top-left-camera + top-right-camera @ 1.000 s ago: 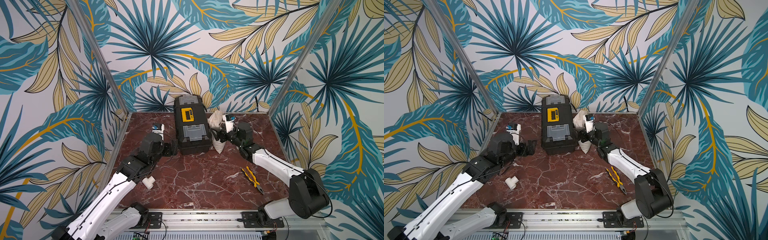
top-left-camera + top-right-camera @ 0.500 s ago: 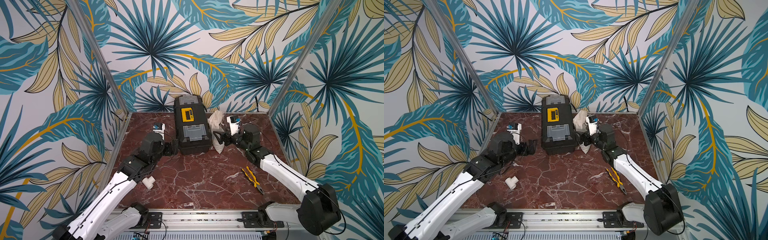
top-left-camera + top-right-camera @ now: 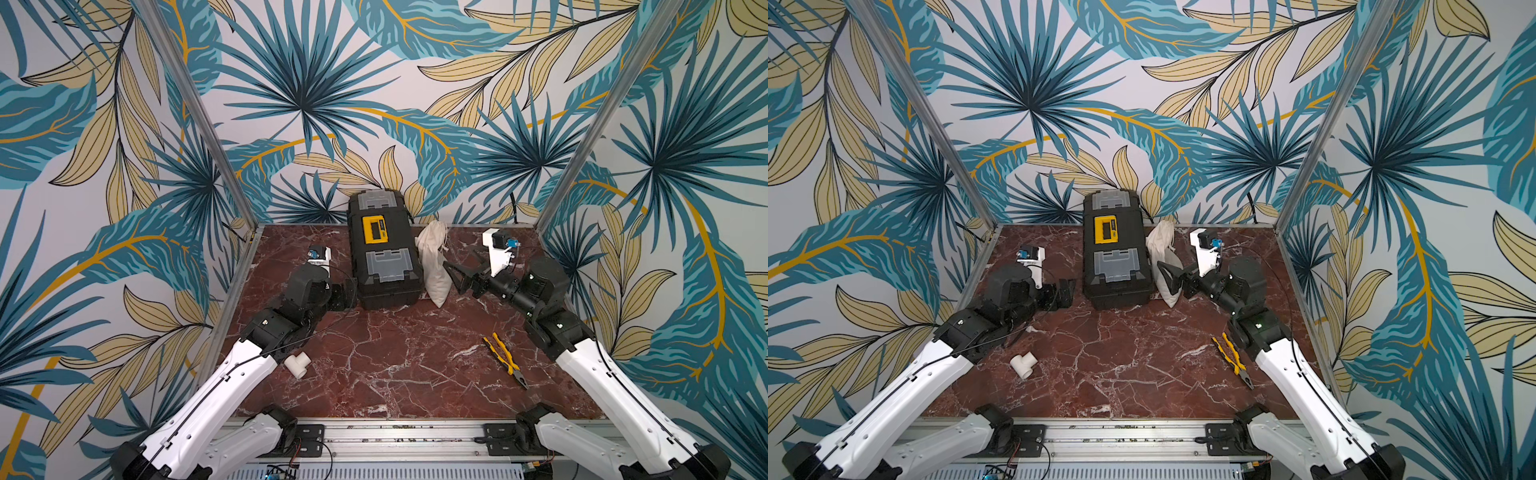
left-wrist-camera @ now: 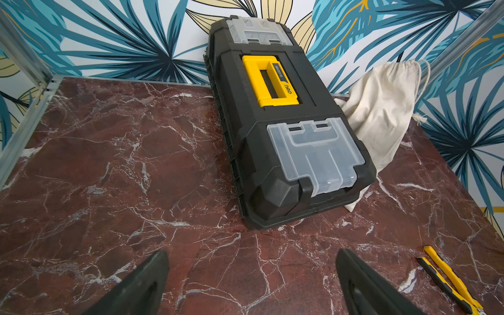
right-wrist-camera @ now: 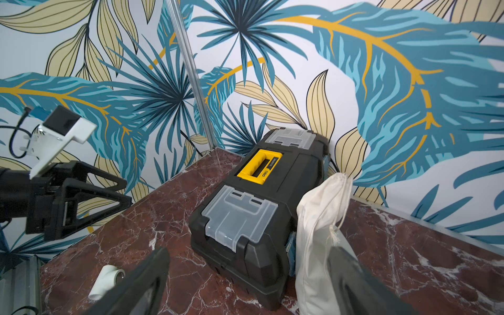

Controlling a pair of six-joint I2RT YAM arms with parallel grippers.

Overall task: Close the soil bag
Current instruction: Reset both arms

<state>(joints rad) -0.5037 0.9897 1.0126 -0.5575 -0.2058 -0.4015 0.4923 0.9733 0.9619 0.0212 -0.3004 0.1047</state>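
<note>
The soil bag (image 3: 434, 266) (image 3: 1160, 245) is a cream cloth sack leaning upright against the right side of the black toolbox. Its top is gathered, and a thin cord with a knotted end (image 5: 333, 231) hangs down its side. My right gripper (image 3: 458, 258) (image 3: 1173, 270) (image 5: 246, 259) is open just right of the bag, at mid height, holding nothing. In the right wrist view one of its fingers (image 5: 351, 281) overlaps the bag's (image 5: 319, 218) lower part. My left gripper (image 3: 349, 291) (image 3: 1067, 291) (image 4: 252, 257) is open and empty, well above the table left of the toolbox. In its wrist view the bag (image 4: 381, 109) shows behind the box.
The black toolbox (image 3: 384, 253) with a yellow handle stands at the back middle against the wall. A white pipe tee (image 3: 297, 363) lies beside my left forearm. Yellow-and-black pliers (image 3: 505, 359) lie at the front right. Patterned walls close off the back and both sides.
My right gripper has opened wider and drawn back slightly from the top of the bag, with its arm swung out to the right. The left arm has not moved.
</note>
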